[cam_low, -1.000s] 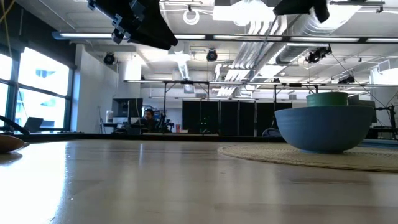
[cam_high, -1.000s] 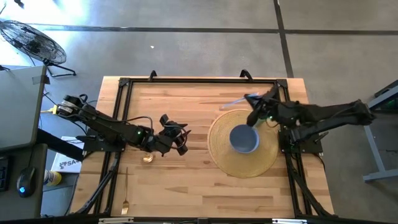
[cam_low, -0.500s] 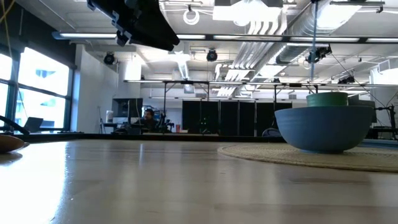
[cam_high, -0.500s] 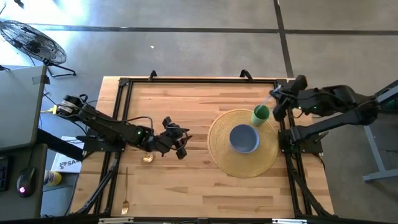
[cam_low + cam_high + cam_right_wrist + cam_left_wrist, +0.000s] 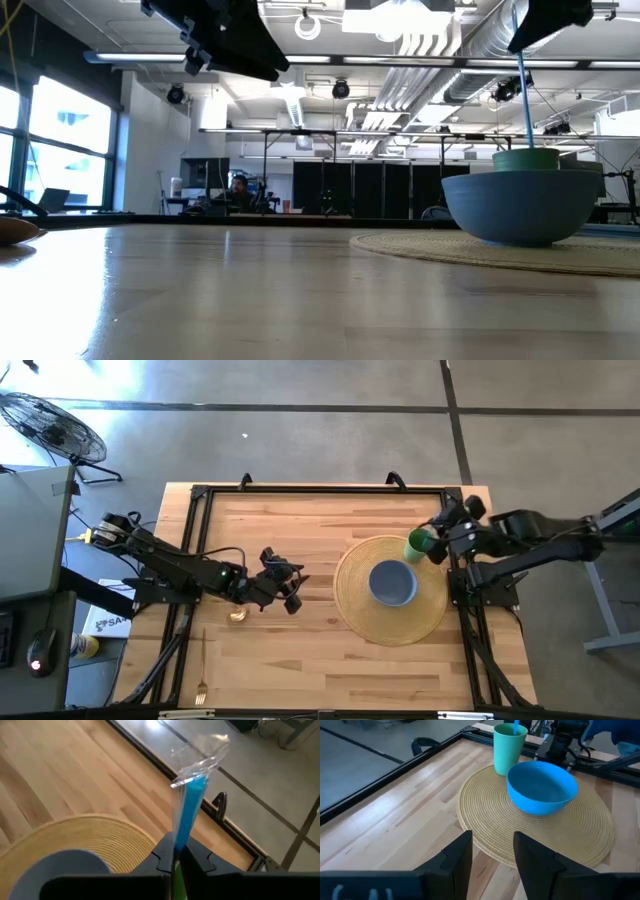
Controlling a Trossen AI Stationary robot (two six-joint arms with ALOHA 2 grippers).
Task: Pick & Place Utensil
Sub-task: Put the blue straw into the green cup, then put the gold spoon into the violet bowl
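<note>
You had a floor fan standing off the bench's far left corner. Near the left edge sat a computer mouse, and a person sat far back in the room.

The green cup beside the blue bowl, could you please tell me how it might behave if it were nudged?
The green cup is tall and narrow, standing upright at the woven mat's edge, so it could tip fairly easily. It looks like thin plastic, probably light. The blue utensil held by the right end effector reaches into it in the low view, so sideways motion might lever it over.
</note>
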